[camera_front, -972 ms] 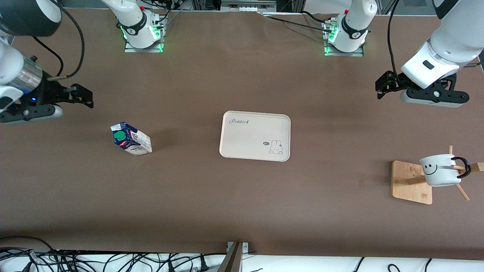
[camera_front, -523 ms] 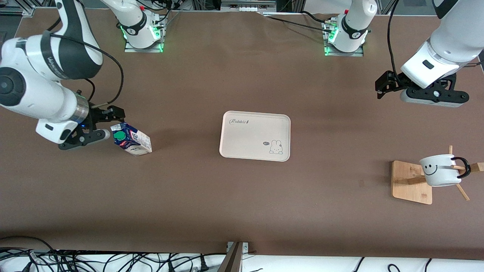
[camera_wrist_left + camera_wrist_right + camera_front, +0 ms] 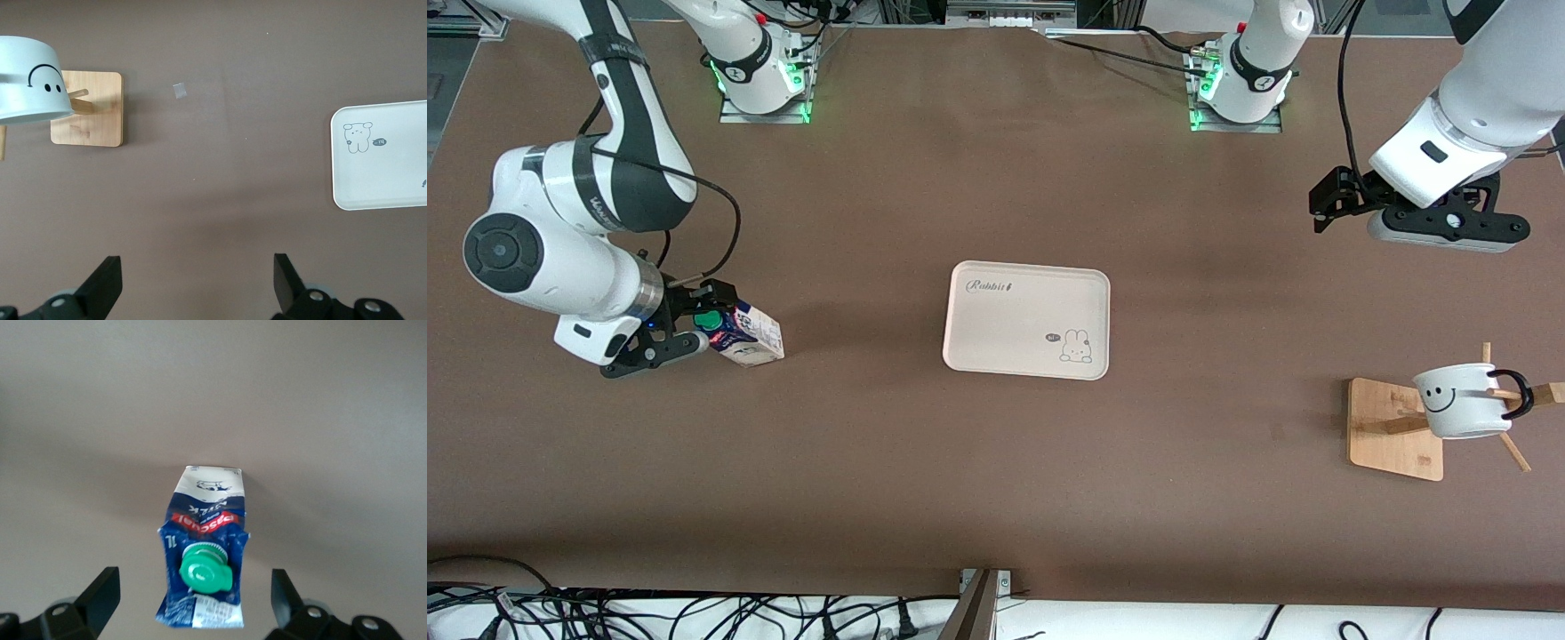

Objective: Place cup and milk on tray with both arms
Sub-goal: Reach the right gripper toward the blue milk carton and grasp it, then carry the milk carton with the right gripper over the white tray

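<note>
The milk (image 3: 745,335), a blue and white carton with a green cap, stands on the table toward the right arm's end. My right gripper (image 3: 703,320) is open, with its fingers on either side of the carton's top and apart from it, as the right wrist view shows for the milk (image 3: 207,540) and the gripper (image 3: 193,603). The cup (image 3: 1463,402) hangs by its black handle on a wooden rack; it also shows in the left wrist view (image 3: 30,83). The cream tray (image 3: 1005,342) lies mid-table, empty. My left gripper (image 3: 1323,209) waits open and empty above bare table (image 3: 198,280).
The wooden rack base (image 3: 1392,431) sits near the left arm's end, nearer to the front camera than the left gripper. A small pale scrap (image 3: 179,91) lies on the table beside it. Cables (image 3: 694,613) run along the table's front edge.
My right arm has swung in from the table's end and come down to the milk, so its open fingers now flank the carton top. The left arm has not moved.
</note>
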`<state>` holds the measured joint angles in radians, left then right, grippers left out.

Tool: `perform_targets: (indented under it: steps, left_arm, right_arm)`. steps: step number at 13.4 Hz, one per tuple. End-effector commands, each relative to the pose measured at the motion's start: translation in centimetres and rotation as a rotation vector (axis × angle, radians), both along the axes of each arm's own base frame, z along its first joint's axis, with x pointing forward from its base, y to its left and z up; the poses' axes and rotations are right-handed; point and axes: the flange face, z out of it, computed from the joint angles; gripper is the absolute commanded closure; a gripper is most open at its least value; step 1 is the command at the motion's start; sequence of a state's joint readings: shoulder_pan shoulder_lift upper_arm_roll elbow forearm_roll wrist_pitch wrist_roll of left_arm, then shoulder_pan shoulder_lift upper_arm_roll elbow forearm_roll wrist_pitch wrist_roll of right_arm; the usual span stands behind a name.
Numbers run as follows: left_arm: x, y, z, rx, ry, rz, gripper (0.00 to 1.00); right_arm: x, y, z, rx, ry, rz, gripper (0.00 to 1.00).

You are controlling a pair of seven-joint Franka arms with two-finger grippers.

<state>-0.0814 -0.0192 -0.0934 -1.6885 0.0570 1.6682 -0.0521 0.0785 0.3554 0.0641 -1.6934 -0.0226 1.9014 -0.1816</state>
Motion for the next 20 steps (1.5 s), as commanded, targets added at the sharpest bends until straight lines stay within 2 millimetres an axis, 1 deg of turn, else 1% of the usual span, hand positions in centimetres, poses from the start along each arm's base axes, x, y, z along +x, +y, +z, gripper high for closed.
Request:
perform_targets:
  steps: [1, 3, 4, 5, 7, 8, 9, 11, 13, 14, 15, 16, 17, 18, 20]
  left_arm:
    - [0.3, -0.2, 0.7, 0.003, 0.006, 0.0, 0.0]
    - [0.3, -0.2, 0.7, 0.003, 0.006, 0.0, 0.0]
    - [0.3, -0.2, 0.7, 0.003, 0.006, 0.0, 0.0]
    - [0.3, -0.3, 0.7, 0.001, 0.006, 0.0, 0.0]
    - [0.3, -0.3, 0.7, 0.001, 0.006, 0.0, 0.0]
    - [0.3, -0.2, 0.7, 0.003, 0.006, 0.0, 0.0]
    - [0.3, -0.2, 0.7, 0.003, 0.006, 0.0, 0.0]
    - [0.3, -0.2, 0.7, 0.003, 0.006, 0.0, 0.0]
    - [0.3, -0.2, 0.7, 0.003, 0.006, 0.0, 0.0]
    - [0.3, -0.2, 0.7, 0.003, 0.007, 0.0, 0.0]
    - [0.3, -0.2, 0.7, 0.003, 0.006, 0.0, 0.0]
    - [0.3, -0.2, 0.7, 0.003, 0.006, 0.0, 0.0]
    - [0.3, -0.3, 0.7, 0.001, 0.006, 0.0, 0.0]
    - [0.3, -0.2, 0.7, 0.001, 0.008, 0.0, 0.0]
    - [0.2, -0.2, 0.6, 0.002, 0.011, 0.0, 0.0]
  right_arm:
    - [-0.6, -0.4, -2.3, 0.001, 0.005, 0.014, 0.0]
    - [-1.4, -0.4, -3.7, -0.003, 0.032, 0.004, 0.0]
    - [-1.9, -0.5, -4.4, -0.005, 0.044, 0.003, 0.04]
    - [-2.1, -0.5, -4.6, -0.005, 0.049, 0.004, 0.13]
    - [-2.1, -0.5, -4.6, -0.006, 0.055, 0.004, 0.47]
    - [-2.0, -0.5, -4.4, -0.005, 0.05, 0.004, 0.61]
    - [-1.9, -0.4, -4.1, -0.004, 0.047, 0.005, 0.66]
    - [-1.5, 0.0, -3.5, -0.007, 0.031, -0.017, 0.66]
    - [-0.9, 1.4, -1.6, -0.003, 0.003, -0.039, 0.66]
    - [-0.8, 3.1, -0.2, -0.009, 0.011, -0.057, 0.65]
    - [-0.8, 6.0, 1.4, -0.017, 0.013, -0.069, 0.65]
    - [-1.2, 9.5, 2.7, -0.008, 0.016, -0.103, 0.65]
    - [-1.8, 13.6, 3.2, 0.027, 0.025, -0.156, 0.65]
    - [-2.6, 17.3, 3.3, 0.051, 0.037, -0.197, 0.65]
    - [-3.9, 24.7, 2.7, 0.074, 0.042, -0.273, 0.64]
